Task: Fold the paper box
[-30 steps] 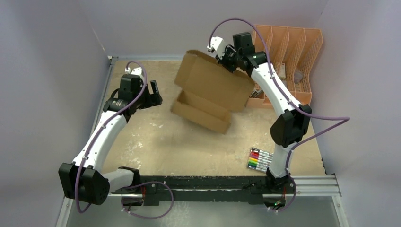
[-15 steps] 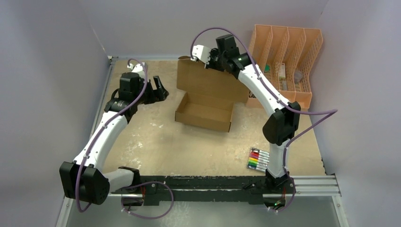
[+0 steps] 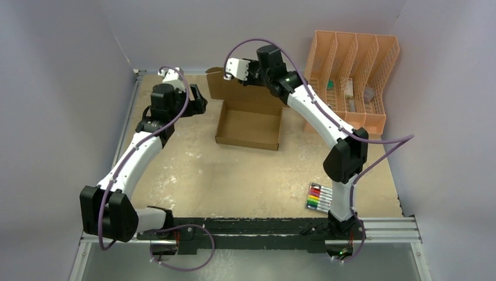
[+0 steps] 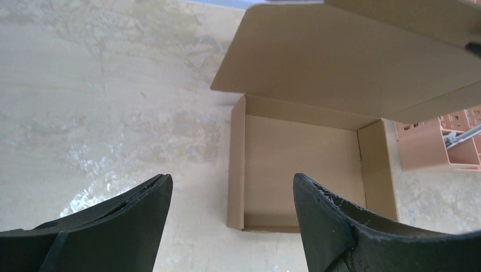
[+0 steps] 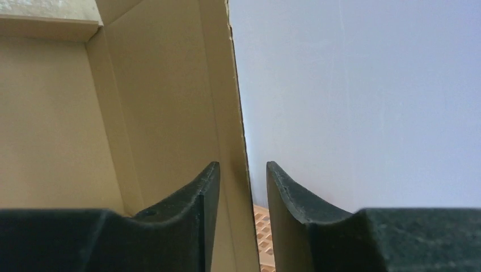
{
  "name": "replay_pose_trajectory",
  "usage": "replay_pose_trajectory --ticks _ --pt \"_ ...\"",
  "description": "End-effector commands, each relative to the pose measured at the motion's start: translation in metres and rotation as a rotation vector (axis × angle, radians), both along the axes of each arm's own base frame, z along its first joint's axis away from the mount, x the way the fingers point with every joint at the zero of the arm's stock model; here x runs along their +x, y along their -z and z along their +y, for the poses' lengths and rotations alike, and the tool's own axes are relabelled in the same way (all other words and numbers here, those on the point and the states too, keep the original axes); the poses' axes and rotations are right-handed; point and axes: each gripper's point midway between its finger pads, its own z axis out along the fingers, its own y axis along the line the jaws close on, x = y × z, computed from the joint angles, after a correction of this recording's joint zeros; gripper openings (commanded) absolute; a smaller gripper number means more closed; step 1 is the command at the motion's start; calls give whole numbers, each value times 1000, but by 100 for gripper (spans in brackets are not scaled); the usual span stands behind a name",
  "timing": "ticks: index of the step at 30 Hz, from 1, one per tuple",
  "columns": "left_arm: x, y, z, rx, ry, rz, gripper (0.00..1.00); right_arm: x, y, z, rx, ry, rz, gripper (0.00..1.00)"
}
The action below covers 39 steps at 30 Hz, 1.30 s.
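Top external: paper box point(image 3: 248, 126) sat as a shallow open tray at the far middle of the worktop point(image 3: 234, 175), its lid point(image 3: 225, 88) standing up at the back edge. The right pincer point(image 3: 245, 75) was at the lid's top edge. The left pincer point(image 3: 199, 100) was just left of the tray, apart from it, with nothing in it. A peach slotted organizer point(image 3: 351, 64) stood close behind and right, and a marker set point(image 3: 320, 197) lay near the right base.
Risk: the lid had only that top-edge contact, so it might flop back toward the organizer or drop forward unaligned

Left wrist: left pincer point(image 4: 232, 181) spread wide and empty, hanging over the worktop point(image 4: 85, 85) and looking at the box point(image 4: 300, 164) under the tilted lid point(image 4: 340, 56). A corner of the organizer point(image 4: 431, 147) showed at the right.
Risk: coming in at the side wall off-line would likely shove the light tray rather than fold anything

Right wrist: right pincer point(image 5: 243, 175) only narrowly parted, straddling the lid's edge point(image 5: 227, 85). One finger point(image 5: 193, 215) lay against the inner face, and a sliver of gap showed on the other side, so it read as not clamped. Box interior point(image 5: 51, 113) was at the left.
Risk: with no firm hold the edge could slip out, or a finger could snag the card on withdrawal and drag the whole box
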Motion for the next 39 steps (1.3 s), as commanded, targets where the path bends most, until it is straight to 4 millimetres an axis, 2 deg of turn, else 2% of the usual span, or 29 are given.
replay_pose_trajectory --ticks 1,4,6,10,14,16,19,23,25,27,32,36,39 --pt "20 -24 12 84 -19 -155 78 -12 -61 -3 101 26 -138 49" --pt "33 -31 8 82 20 -197 77 -26 -62 -10 141 46 -92 63" --pt "39 -29 6 87 50 -195 77 -34 -58 -23 158 91 -50 69" --pt "50 -30 6 97 113 -218 77 -55 -50 -56 226 191 61 75" --pt "66 -34 3 91 182 -249 77 -75 -56 -101 447 285 180 79" --pt "73 -30 -1 73 235 -260 77 -83 -45 -121 533 317 242 81" --pt "84 -22 -8 44 322 -266 76 -89 -33 -144 609 366 265 83" --pt "93 -7 -19 19 487 -243 74 -83 -16 -175 678 439 265 84" --pt "100 -3 -20 6 527 -229 72 -79 -9 -185 701 443 278 84" --pt "104 -1 -21 17 567 -229 71 -73 -4 -190 726 427 275 84" --pt "112 -7 -25 59 639 -290 71 -60 11 -177 736 312 312 83" --pt "121 -7 -28 71 690 -324 71 -42 21 -177 729 311 320 81" --pt "132 -16 -31 69 709 -361 71 -31 27 -174 733 289 320 81"
